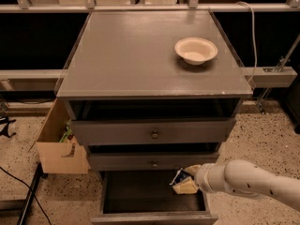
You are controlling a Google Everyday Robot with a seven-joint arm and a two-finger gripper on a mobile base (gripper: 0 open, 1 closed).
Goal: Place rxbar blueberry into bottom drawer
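Note:
My gripper (183, 180) reaches in from the lower right on a white arm and is shut on the rxbar blueberry (177, 176), a small dark-blue wrapper with a white patch. It holds the bar above the right part of the open bottom drawer (140, 193), just below the front of the middle drawer (152, 161). The bottom drawer's dark interior shows nothing else inside.
A white bowl (196, 49) sits on the cabinet top (140, 55) at the right rear. The top drawer (152, 131) is partly pulled out. An open cardboard box (58, 144) stands on the floor to the cabinet's left. A cable runs along the floor at lower left.

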